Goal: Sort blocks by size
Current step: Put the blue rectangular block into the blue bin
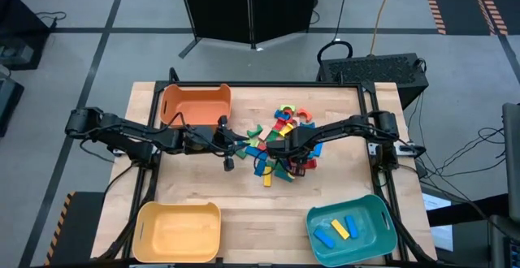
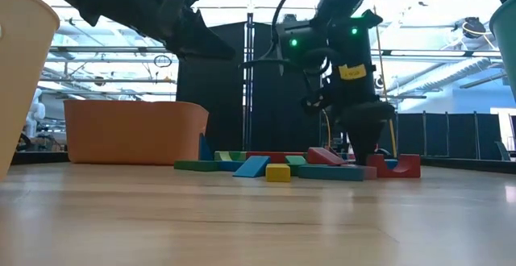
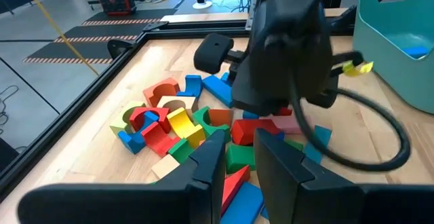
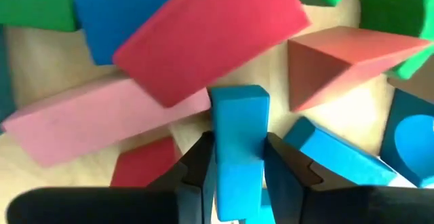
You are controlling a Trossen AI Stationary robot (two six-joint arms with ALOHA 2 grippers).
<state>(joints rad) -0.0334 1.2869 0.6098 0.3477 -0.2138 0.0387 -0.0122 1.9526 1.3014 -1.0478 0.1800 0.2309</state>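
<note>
A pile of painted wooden blocks [image 1: 284, 142] lies at the middle of the table. My right gripper [image 1: 276, 149] points down into the pile and is shut on a blue bar block [image 4: 237, 142]. Next to that bar lie a red block [image 4: 210, 37], a pink bar [image 4: 102, 125] and a red wedge [image 4: 339, 64]. My left gripper [image 3: 241, 166] hangs above the table just left of the pile, pointing toward it. A narrow gap shows between its fingers, with nothing in it. The low view shows my right gripper [image 2: 371, 145] coming down onto the blocks. My right gripper pinches the blue bar's two long sides [image 4: 237, 125] between its two fingers [image 4: 196, 163]. The fingers come from above, pointing down. The bar lies roughly flat in the hold, one end beside the red and pink blocks. Whether it is off the table I cannot tell.
An orange bin [image 1: 195, 105] stands at the far left of the table and a yellow bin [image 1: 179, 231] at the near left. A teal bin [image 1: 351, 229] at the near right holds blue blocks and a yellow one. Bare wood lies between the near bins.
</note>
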